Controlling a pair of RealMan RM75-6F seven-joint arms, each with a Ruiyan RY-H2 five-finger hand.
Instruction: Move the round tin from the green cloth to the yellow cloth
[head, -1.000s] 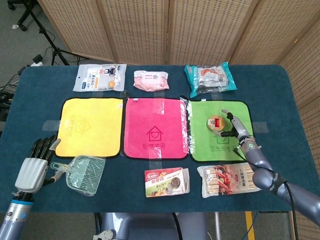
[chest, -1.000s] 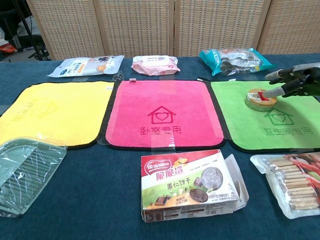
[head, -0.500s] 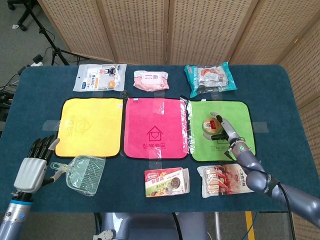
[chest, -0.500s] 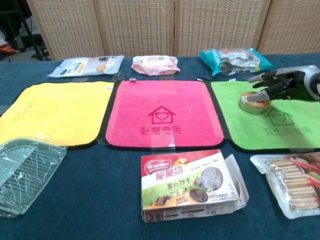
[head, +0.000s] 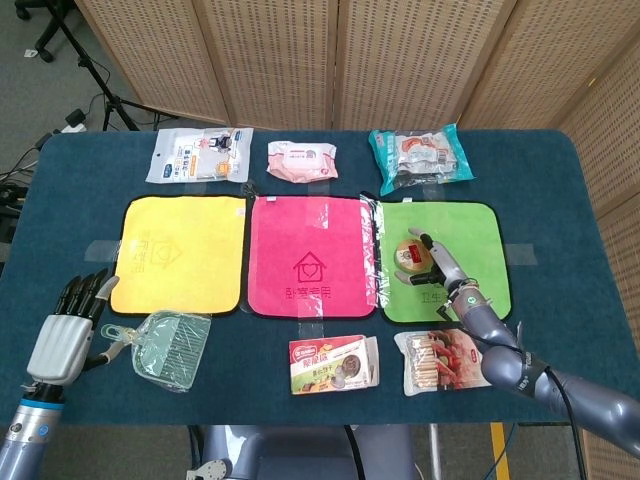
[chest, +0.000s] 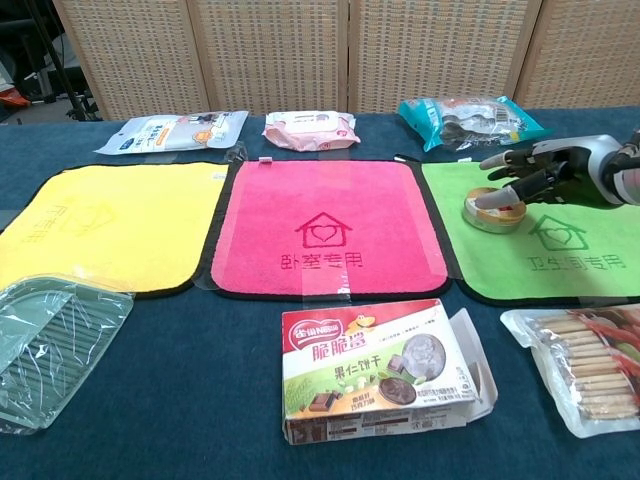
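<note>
The round tin (head: 411, 253) (chest: 491, 211), gold-sided with a red and white lid, is over the left part of the green cloth (head: 470, 225) (chest: 560, 262). My right hand (head: 441, 265) (chest: 541, 170) reaches in from the right and holds the tin between its fingertips. The tin looks slightly tilted. Two cloths to the left lies the yellow cloth (head: 180, 250) (chest: 110, 225), with nothing on it. My left hand (head: 68, 335) hangs at the table's front left corner with its fingers spread and holding nothing; the chest view does not show it.
A pink cloth (head: 310, 255) lies between the green and yellow ones. Along the front are a green plastic scoop (head: 170, 345), a chocolate box (head: 333, 363) and a pack of biscuit sticks (head: 450, 360). Three packets (head: 302, 160) line the far edge.
My right hand has moved left across the green cloth, carrying the tin toward the cloth's left edge. The left hand has stayed still.
</note>
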